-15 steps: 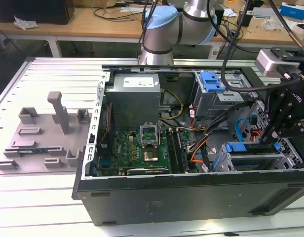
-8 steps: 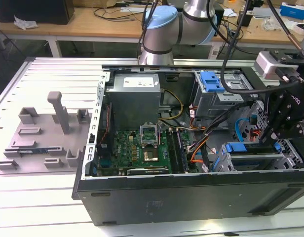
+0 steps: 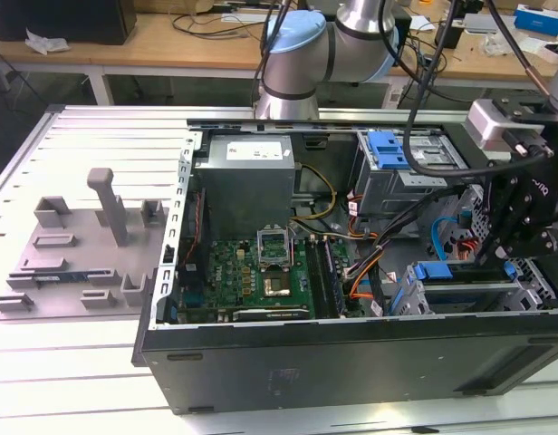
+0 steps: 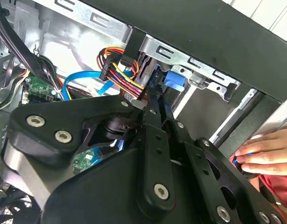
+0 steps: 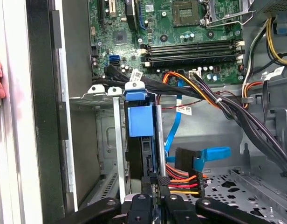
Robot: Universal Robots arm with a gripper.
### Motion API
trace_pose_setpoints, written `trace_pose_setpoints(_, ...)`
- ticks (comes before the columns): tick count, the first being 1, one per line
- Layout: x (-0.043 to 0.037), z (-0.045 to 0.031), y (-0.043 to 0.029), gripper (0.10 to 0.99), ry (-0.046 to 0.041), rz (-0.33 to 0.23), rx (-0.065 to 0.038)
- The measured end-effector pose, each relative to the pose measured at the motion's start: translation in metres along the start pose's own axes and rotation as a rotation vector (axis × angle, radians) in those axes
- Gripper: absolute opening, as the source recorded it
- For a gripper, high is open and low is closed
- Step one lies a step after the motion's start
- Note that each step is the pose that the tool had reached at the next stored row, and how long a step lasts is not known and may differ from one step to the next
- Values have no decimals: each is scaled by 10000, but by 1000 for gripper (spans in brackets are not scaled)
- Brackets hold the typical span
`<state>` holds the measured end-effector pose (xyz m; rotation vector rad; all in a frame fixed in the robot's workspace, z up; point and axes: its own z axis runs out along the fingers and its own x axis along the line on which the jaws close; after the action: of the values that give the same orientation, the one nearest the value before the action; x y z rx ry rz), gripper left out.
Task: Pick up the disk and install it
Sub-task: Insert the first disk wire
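Gripper [image 5: 155, 181] at the drive cage [image 5: 104, 140] inside the open computer case [image 3: 351, 358].

The disk [image 5: 142, 123] stands on edge in the drive cage, its blue carrier tab facing the motherboard [image 5: 181, 32]. The jaws are narrow, closed on the disk's rear edge, just beside the orange and red power cables [image 5: 181, 184]. A person's hand [image 4: 264, 154] is out past the case's outer wall, clear of it.

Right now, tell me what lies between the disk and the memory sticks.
In the first wrist view, a black cable bundle crosses between the disk and the memory sticks.
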<state>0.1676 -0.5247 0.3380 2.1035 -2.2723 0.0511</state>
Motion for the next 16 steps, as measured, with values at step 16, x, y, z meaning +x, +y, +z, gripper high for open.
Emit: trace_pose_setpoints(16,-25,-268,2,365,12,-9,0)
